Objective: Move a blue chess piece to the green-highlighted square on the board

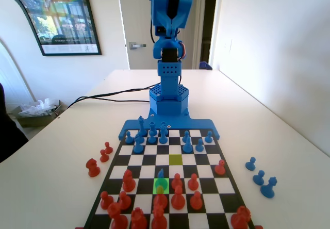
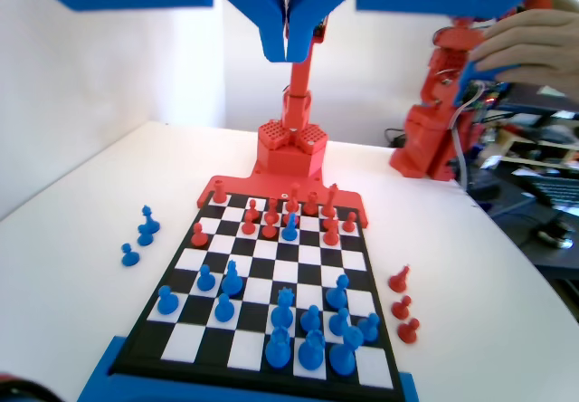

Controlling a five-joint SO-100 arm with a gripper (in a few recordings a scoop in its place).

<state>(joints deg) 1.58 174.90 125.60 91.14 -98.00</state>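
A small blue chess piece (image 1: 161, 176), a knight, stands on the green-highlighted square (image 1: 160, 187) of the board (image 1: 136, 160), near the red side with red pawns close around it. From the wrist, the same knight (image 2: 289, 229) stands among the red pieces at the board's (image 2: 264, 272) far end. My gripper (image 2: 289, 51) hangs high above the board with its jaws shut together and nothing between them. In the fixed view the blue arm (image 1: 170, 17) is folded upright over its base, far from the knight.
A duller olive square (image 1: 176, 160) lies two rows behind the green one. Blue pieces (image 1: 260, 178) stand off the board to the right in the fixed view, red ones (image 1: 98, 159) off its left. The blue back rows (image 1: 165, 138) sit near the arm's base.
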